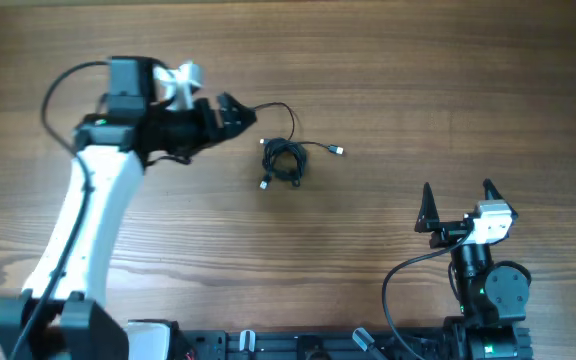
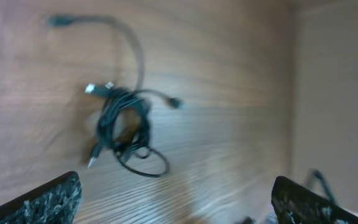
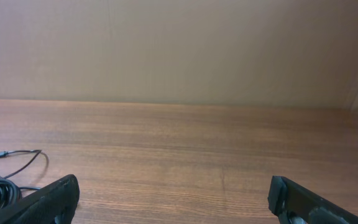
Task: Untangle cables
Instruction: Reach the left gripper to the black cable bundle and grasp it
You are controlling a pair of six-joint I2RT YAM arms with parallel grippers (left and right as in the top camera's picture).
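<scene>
While the left claw point(image 1: 238, 112) gapes, cables point(image 1: 286, 160) lie near, untouched.

A wooden table point(image 1: 388, 60) with brown, streaky grain running left to right fills the view. Near its middle, a small knot of thin black cables point(image 1: 286, 160) lies loosely coiled on the bare wood. One strand arcs out toward the far left. A short tail ends in a plug point(image 1: 338, 151) to the right, and a silver-tipped plug point(image 1: 265, 184) pokes out on the near left.
</scene>
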